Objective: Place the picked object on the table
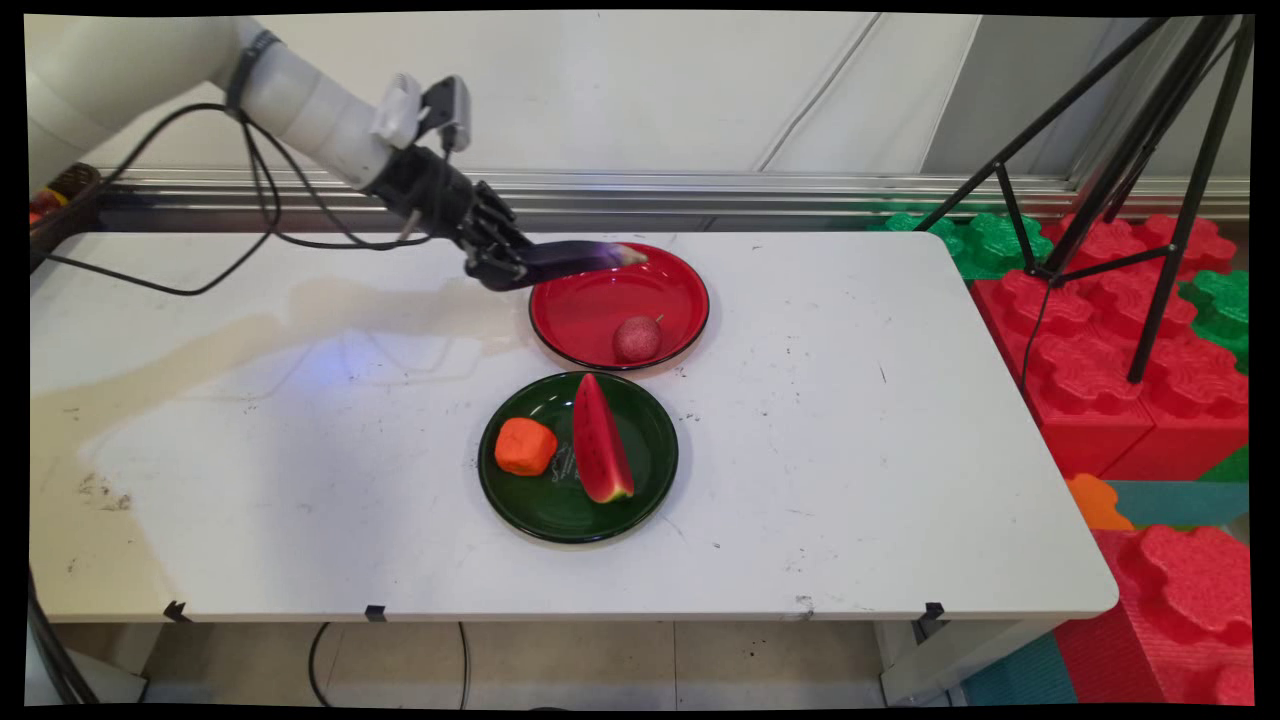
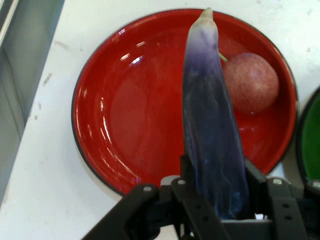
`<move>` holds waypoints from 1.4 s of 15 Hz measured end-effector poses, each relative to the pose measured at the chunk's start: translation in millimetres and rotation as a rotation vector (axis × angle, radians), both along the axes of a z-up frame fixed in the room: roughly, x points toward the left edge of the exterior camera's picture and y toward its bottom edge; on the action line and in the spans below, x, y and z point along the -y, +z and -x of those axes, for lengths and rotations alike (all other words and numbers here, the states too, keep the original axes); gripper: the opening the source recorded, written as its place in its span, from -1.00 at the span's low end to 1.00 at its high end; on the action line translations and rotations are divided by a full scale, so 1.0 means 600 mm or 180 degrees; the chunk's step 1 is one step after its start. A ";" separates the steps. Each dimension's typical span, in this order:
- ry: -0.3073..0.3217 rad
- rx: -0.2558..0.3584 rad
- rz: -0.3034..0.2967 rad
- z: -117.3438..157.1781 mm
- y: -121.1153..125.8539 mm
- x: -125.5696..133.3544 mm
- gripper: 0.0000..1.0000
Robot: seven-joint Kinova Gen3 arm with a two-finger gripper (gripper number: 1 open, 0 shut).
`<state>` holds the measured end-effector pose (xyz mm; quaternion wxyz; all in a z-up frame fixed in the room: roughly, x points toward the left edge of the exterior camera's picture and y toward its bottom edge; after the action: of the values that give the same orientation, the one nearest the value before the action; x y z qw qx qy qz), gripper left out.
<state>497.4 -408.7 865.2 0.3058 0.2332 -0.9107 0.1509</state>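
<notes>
Holding an eggplant (image 2: 212, 135), the tool (image 2: 215, 200) hovers over a red plate (image 2: 120, 115) containing a red fruit (image 2: 251, 82).

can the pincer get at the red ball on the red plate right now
Probably not: the pincer is shut on the eggplant, which hangs over the red plate beside the red ball.

A robot lab or test room. Right of the claw (image 1: 500, 268) stands a black tripod (image 1: 1130, 160) over red and green foam blocks (image 1: 1110, 330). Beneath the claw, a scuffed white table (image 1: 300, 480) carries toy food.
</notes>
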 end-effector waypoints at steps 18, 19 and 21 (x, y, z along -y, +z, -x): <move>0.0167 0.0314 -0.0313 -0.130 0.025 -0.152 -1.00; 0.0173 0.0357 -0.0325 -0.138 0.018 -0.154 -1.00; 0.0184 0.0431 -0.0345 -0.151 0.004 -0.152 -1.00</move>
<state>588.0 -317.4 867.6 0.2260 0.2648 -0.9290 0.1256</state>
